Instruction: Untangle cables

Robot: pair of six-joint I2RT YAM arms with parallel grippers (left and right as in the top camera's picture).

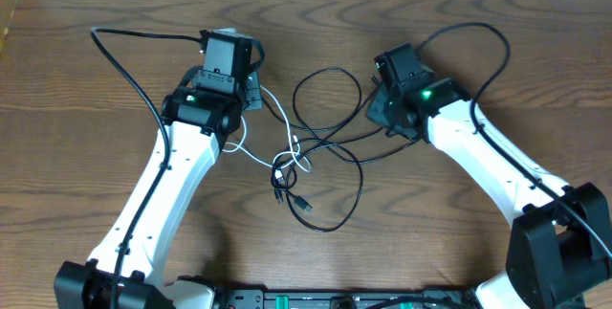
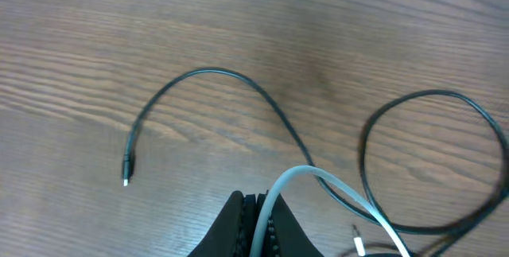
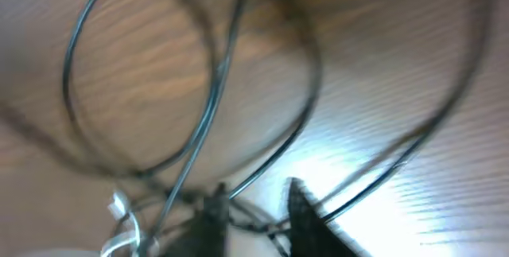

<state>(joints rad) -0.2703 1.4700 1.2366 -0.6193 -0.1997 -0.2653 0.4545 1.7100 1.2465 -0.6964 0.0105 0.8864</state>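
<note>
The cables lie on the wooden table between my arms. A white cable (image 1: 280, 116) runs from my left gripper (image 1: 255, 92) down into a small knot (image 1: 286, 168) of black and white cords. Black cables (image 1: 325, 99) form wide loops toward my right gripper (image 1: 376, 108). In the left wrist view my left gripper (image 2: 263, 219) is shut on the white cable (image 2: 334, 184), and a black cable's plug end (image 2: 126, 169) lies free on the wood. In the blurred right wrist view my right gripper (image 3: 258, 209) is open, low over the table, with black cable strands (image 3: 208, 106) passing between its fingers.
A loose black plug end (image 1: 303, 203) lies below the knot. Each arm's own thicker black wire (image 1: 124, 46) arcs over the table behind it. The table's far edge runs along the top of the overhead view.
</note>
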